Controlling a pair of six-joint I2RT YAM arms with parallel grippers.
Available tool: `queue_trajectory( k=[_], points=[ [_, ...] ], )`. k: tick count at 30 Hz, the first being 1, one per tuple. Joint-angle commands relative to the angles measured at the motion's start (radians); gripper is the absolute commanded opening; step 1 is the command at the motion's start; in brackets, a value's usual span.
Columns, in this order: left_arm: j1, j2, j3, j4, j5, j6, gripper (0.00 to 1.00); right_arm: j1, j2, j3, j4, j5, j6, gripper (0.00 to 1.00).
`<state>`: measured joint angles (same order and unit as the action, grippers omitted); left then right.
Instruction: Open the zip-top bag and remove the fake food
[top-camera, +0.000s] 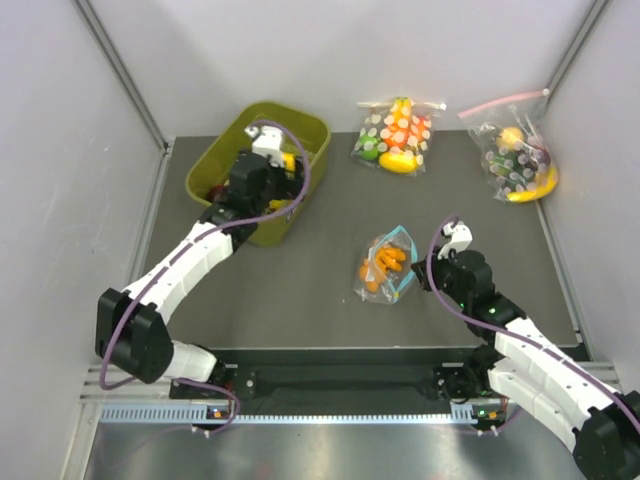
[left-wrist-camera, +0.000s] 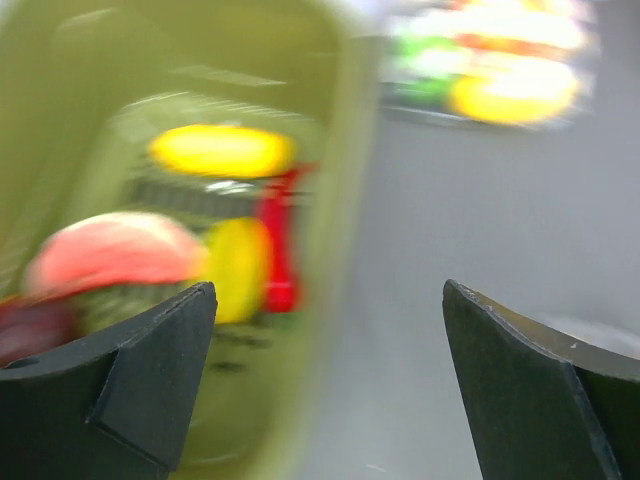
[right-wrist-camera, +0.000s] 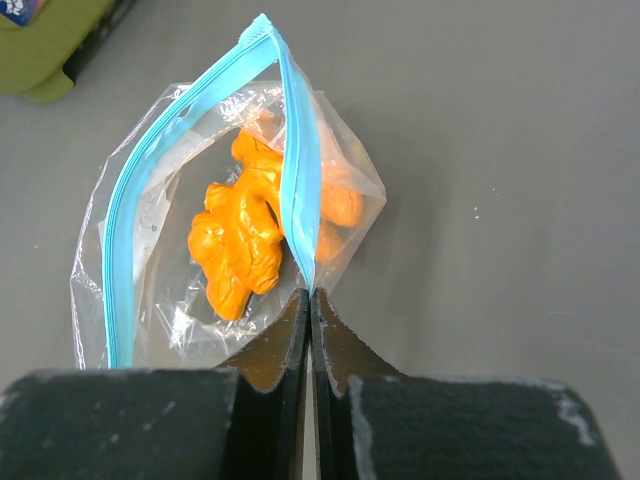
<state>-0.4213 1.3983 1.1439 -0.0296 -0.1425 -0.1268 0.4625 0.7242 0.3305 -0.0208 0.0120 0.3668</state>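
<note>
Your right hand (right-wrist-camera: 310, 296) is clenched tight on the zip-top bag (right-wrist-camera: 150, 300). Its 2 fingers pinch the near end of one side of the blue zip strip (right-wrist-camera: 170, 130). The mouth of the bag is open, and the 2 sides of the strip spread apart and meet again at the far tip. The bag lies on the dark counter (top-camera: 300, 270), near the middle and just in front of your right arm. The fake food (right-wrist-camera: 240, 240) is inside the bag. You can see a bunch of orange pieces through the clear plastic.

Your left hand (left-wrist-camera: 328, 292) is released, with its 2 fingers wide apart and nothing between them. It hangs over the right edge of the green bin (top-camera: 262, 130) at the back left. That wrist view is blurry, but there seem to be yellow, red and pink toys in the bin.

2 dotted bags (top-camera: 395, 135) (top-camera: 520, 160) of toys lie at the back of the counter, well apart from both hands.
</note>
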Motion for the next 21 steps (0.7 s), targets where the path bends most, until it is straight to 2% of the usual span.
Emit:
queue_trajectory(
  k=[1,5,6,10,16,21],
  points=[
    [-0.132,-0.044,-0.006,0.06,0.064,0.049,0.99,0.01,0.007,0.05,0.056,-0.007,-0.009,0.0],
    [-0.279,-0.021,0.025,0.072,0.213,0.015,0.99,0.01,0.011,0.047,0.061,-0.009,-0.002,0.0],
    [-0.296,-0.018,0.027,0.104,0.309,0.003,0.99,0.01,0.011,0.048,0.059,-0.007,-0.002,0.0],
    [-0.365,0.017,0.036,0.167,0.512,-0.12,0.99,0.01,0.004,0.044,0.058,-0.007,-0.002,0.0],
    [-0.45,0.109,0.043,0.192,0.618,-0.218,0.99,0.011,0.001,0.041,0.061,-0.033,-0.003,0.0],
    [-0.487,0.212,0.054,0.168,0.613,-0.235,0.96,0.01,-0.012,0.041,0.053,-0.038,-0.002,0.0]
  ],
)
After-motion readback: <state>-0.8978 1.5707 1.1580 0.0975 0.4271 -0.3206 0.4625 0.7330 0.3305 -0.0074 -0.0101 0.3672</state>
